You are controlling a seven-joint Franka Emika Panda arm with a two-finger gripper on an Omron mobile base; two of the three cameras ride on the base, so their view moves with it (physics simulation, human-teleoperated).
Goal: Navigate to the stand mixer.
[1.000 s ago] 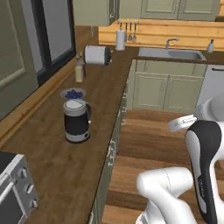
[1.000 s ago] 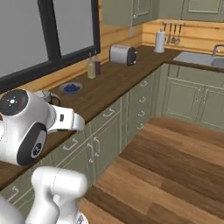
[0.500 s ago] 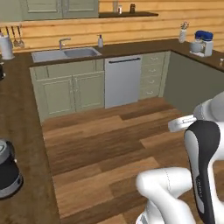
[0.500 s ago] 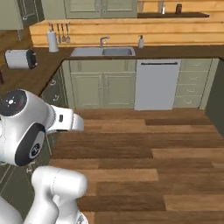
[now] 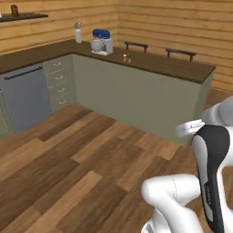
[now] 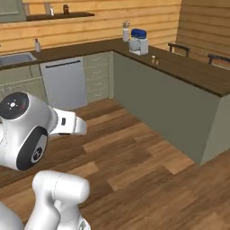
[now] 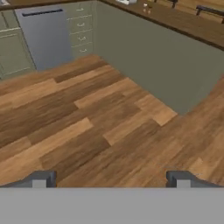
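My tool (image 7: 110, 180) hangs wide open, empty, over bare floor (image 7: 105, 122); stand mixer (image 5: 102, 41) sits near the far table (image 5: 150, 63) corner.

Log walls (image 5: 173, 27), plank floor (image 5: 68, 173), sage cabinets (image 6: 161, 103) under dark countertop (image 6: 197, 72).

You get even, soft, rendered light with no visible lamp and no hard glare. The bench (image 5: 150, 63) top reads dark and matte, and its front panel falls slightly dimmer toward the floor (image 5: 68, 164), where only a faint shade gathers at its foot. The stand mixer (image 5: 102, 42) on the bench shows a small glossy highlight on its blue head. Everything near the bench looks soft and low in detail; small items beside the mixer blur into specks. The hand view is coarser, its floor (image 7: 109, 127) planks smeared.
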